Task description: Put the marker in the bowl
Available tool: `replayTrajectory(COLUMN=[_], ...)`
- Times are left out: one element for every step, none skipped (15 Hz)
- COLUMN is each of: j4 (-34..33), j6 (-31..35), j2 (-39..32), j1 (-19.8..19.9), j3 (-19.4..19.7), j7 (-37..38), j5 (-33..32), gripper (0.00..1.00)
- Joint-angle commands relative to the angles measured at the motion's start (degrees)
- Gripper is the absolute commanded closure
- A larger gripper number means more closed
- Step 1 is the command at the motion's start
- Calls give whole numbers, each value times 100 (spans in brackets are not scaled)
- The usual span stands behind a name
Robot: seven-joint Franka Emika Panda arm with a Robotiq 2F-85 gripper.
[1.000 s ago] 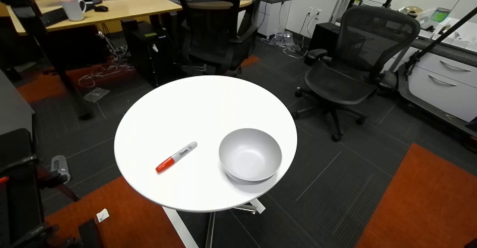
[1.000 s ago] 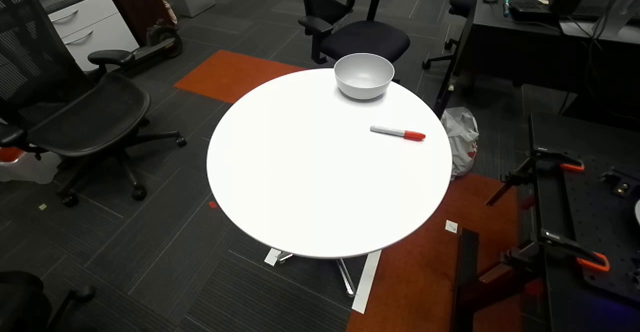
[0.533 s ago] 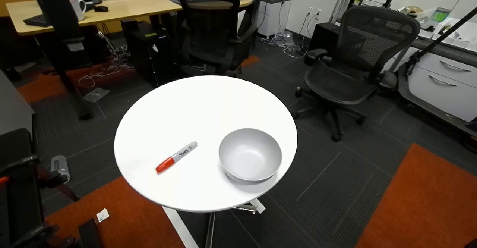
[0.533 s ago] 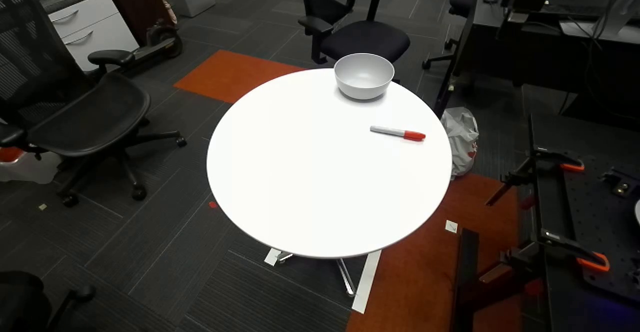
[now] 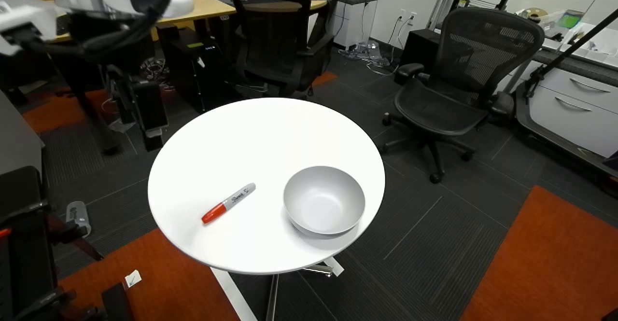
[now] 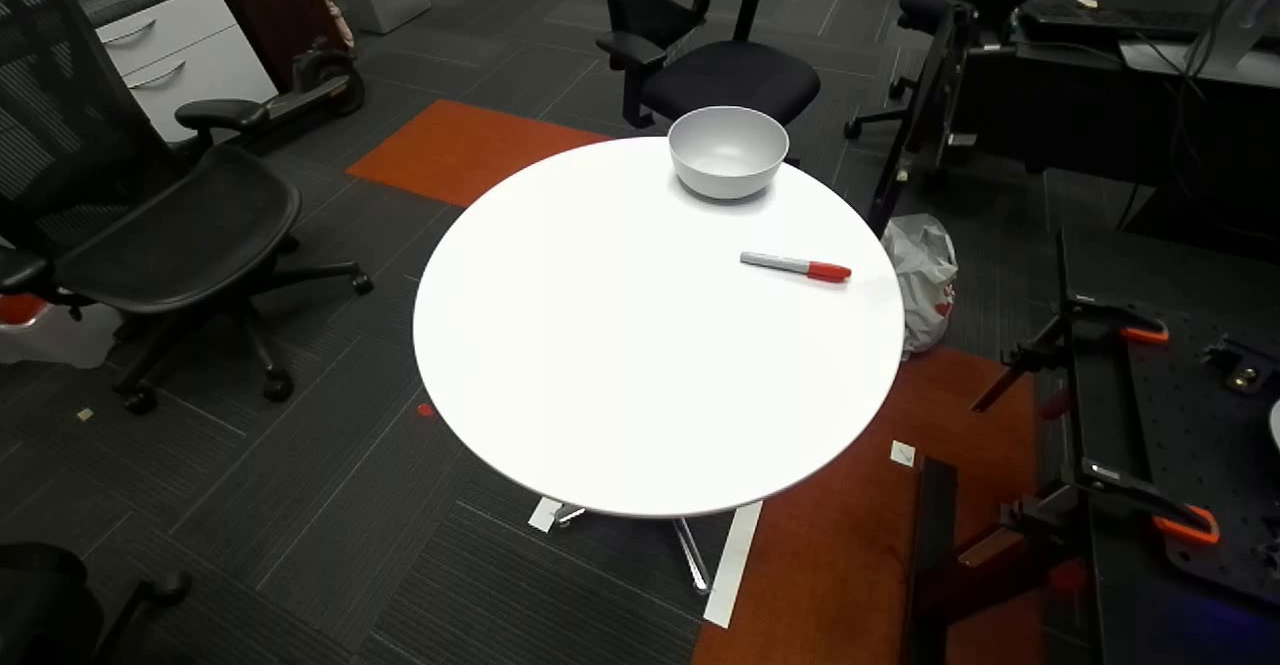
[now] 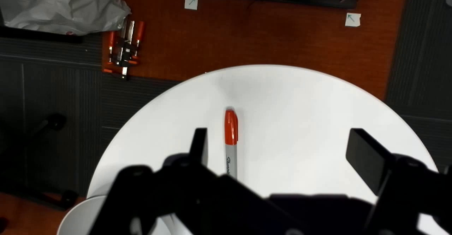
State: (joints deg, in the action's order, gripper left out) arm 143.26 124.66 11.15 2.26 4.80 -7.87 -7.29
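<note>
Smooth matt bowl (image 5: 324, 200), plastic-looking marker (image 5: 228, 203) with glossy cap (image 7: 231, 127), matt gripper (image 7: 282, 150), smooth tabletop (image 6: 600, 345), crinkled plastic bag (image 7: 63, 9).

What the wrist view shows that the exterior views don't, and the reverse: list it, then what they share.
Only the wrist view: red-handled clamps on the floor, and the gripper close up, its fingers plainly spread.
Only the exterior views: white drawers, plus the table and the bowl in full.
Shared: the gripper, and the marker on the table, not touching the bowl; the wrist view misses the marker's tail and part of the bowl.
</note>
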Motion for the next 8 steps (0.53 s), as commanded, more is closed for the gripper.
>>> replayTrajectory(j4=[-93, -43, -10, 18, 60, 72, 95, 91], j6=[437, 658, 866, 1164, 1483, 1747, 2025, 2235], j2=[-608, -737, -838, -951, -1048, -1164, -1266, -1386], j1=[53, 52, 61, 67, 89, 99, 115, 129], j3=[14, 7, 14, 14, 30, 23, 16, 3], j7=[-408, -492, -580, -616, -712, -727, -722, -729], j5=[-117, -101, -57, 13, 90, 171, 211, 289], gripper=[0, 0, 0, 0, 0, 0, 0, 0])
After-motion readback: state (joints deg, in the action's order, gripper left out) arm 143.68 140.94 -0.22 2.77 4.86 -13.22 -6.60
